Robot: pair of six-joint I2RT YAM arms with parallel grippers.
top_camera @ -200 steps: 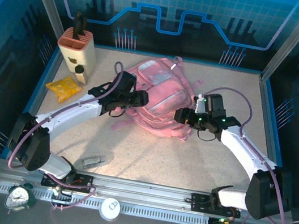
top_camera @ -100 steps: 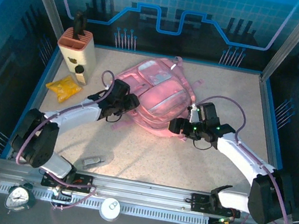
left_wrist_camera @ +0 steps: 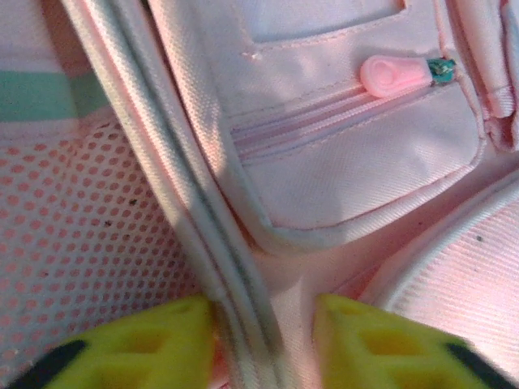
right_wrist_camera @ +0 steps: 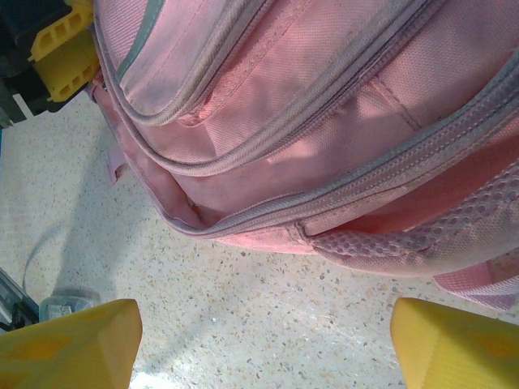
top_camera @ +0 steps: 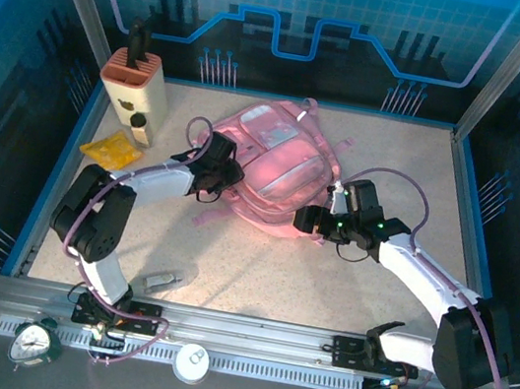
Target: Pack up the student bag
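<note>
Student bag [left_wrist_camera: 349, 170] seam inside left pincer [left_wrist_camera: 263, 320], grip unclear

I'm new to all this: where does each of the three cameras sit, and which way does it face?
Top camera: above and behind the arms, looking down on the table; the left arm and right arm both reach the pink backpack.
Left wrist camera: on the left arm, close against the backpack's zip pocket; its yellow fingers straddle a seam.
Right wrist camera: low over the table, facing the backpack's side; its yellow fingers stand wide apart.
Shared: all three see the backpack.
</note>
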